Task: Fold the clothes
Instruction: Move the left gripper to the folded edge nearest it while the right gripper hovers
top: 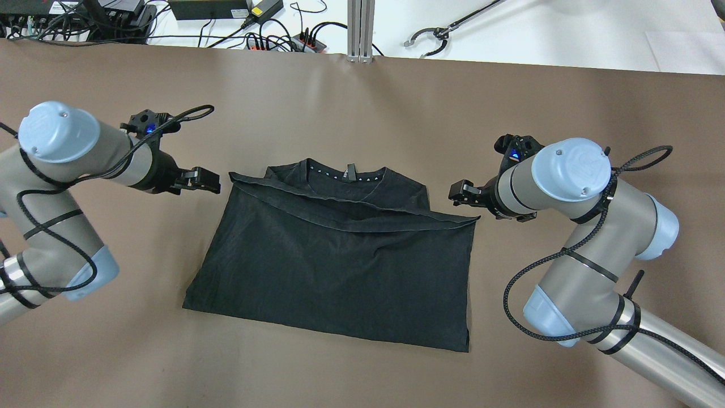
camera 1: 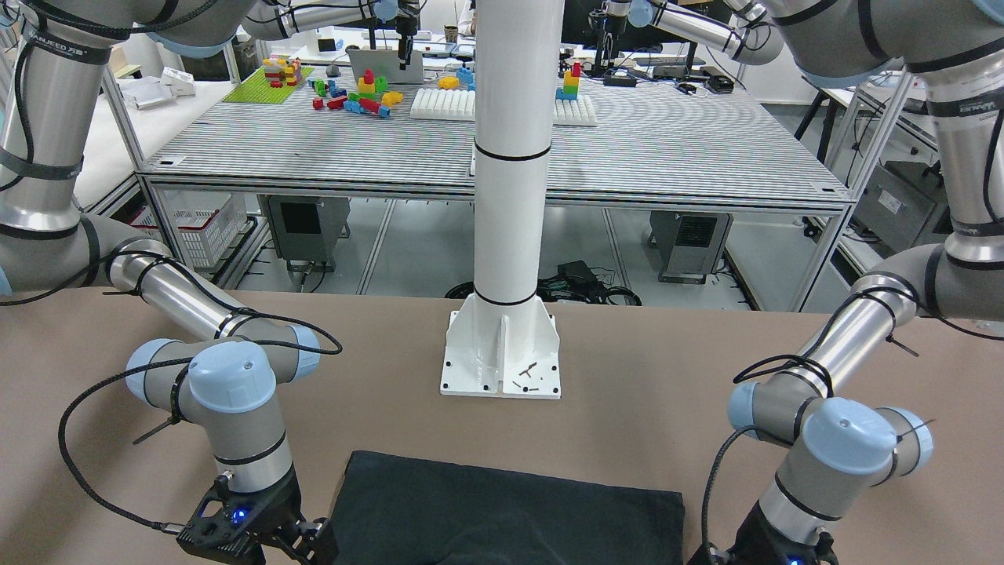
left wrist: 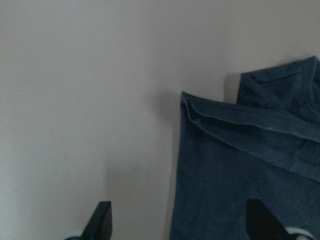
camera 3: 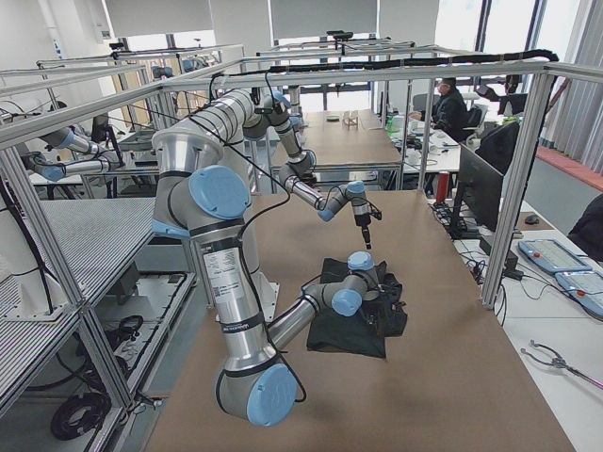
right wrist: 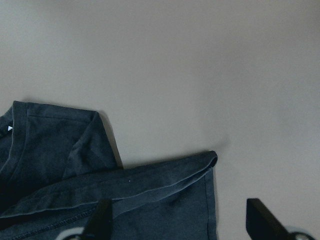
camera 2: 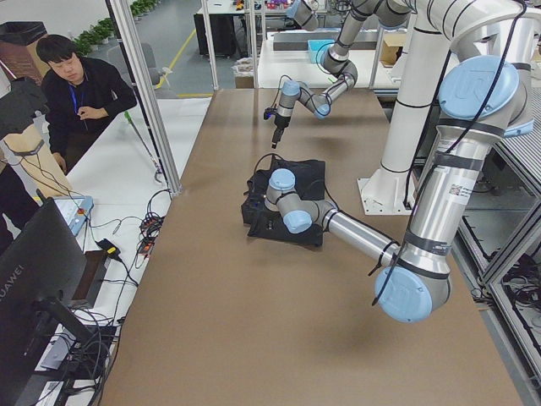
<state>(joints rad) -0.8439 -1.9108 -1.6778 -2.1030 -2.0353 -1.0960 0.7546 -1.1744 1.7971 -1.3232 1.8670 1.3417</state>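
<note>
- Overhead: the thin, soft black fabric garment (top: 340, 266) lies part-folded on the brown table (top: 362, 90), between the left gripper (top: 199, 181) and the right gripper (top: 464, 194). Neither touches it.
- Left wrist: jaws spread wide, empty. The left folded corner (left wrist: 189, 102) looks pinchable.
- Right wrist: likewise wide and empty. The light, limp cloth will probably sag, so pinch both layers at the right folded corner (right wrist: 210, 160).

Silver arms (top: 578, 283), pale-blue joint caps (top: 572, 164), black cables (top: 506, 297)
</note>
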